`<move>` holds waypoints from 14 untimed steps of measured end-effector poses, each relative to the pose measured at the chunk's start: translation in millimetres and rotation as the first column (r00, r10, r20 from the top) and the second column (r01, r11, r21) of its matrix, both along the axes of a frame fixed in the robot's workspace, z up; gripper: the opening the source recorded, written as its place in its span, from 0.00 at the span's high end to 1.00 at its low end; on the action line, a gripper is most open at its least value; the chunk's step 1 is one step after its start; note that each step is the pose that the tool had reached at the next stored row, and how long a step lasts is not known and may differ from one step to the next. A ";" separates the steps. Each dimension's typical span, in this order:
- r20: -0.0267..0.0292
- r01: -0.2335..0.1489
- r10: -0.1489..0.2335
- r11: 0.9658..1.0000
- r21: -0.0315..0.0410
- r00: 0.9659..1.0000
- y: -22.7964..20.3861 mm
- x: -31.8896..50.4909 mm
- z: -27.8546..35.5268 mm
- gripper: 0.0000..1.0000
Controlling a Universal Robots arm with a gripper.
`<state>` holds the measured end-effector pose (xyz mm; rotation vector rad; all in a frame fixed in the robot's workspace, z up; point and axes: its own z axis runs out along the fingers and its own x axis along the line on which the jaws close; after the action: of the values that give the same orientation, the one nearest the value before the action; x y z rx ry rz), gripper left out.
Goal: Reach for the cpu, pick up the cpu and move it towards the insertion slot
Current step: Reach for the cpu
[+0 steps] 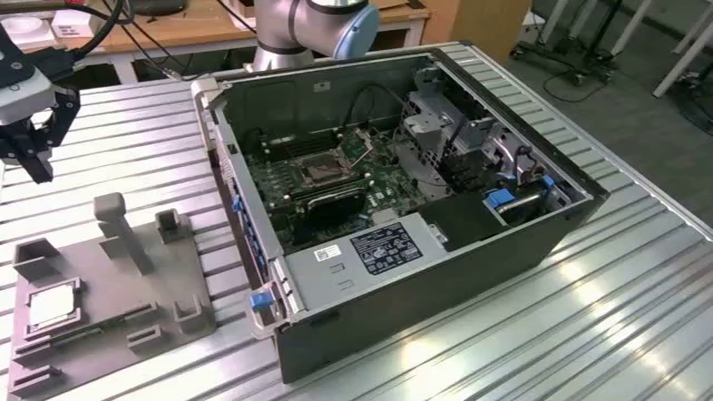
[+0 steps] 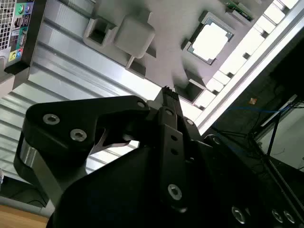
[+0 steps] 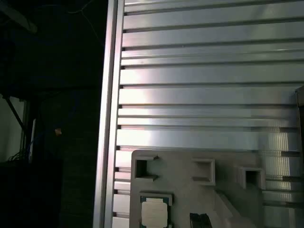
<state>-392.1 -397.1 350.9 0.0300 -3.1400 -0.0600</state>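
Matte black gripper housing with silver bolts fills the foreground of the second wrist view; it is pressed together. In the exterior view it hangs pointing down over the ribbed aluminium table, holding nothing. Well apart from it, the cpu, a thin silvery square, lies flat and face up in a recess of the grey plastic fixture. The insertion slot sits inside the open computer case.

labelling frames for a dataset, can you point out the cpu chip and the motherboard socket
cpu chip (image 1: 53, 308): exterior view, middle of its pale metal face
socket (image 1: 323, 170): exterior view, its dark centre inside the silver bracket
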 end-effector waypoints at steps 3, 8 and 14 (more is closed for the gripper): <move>0.000 0.000 0.000 1.000 0.000 1.000 0.0 0.0 0.0 0.89; 0.000 0.000 0.000 1.000 0.000 1.000 0.0 0.0 0.0 0.89; 0.000 0.000 0.000 1.000 0.000 1.000 0.0 0.0 0.0 0.89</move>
<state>-392.2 -397.1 350.9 0.0300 -3.1400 -0.0600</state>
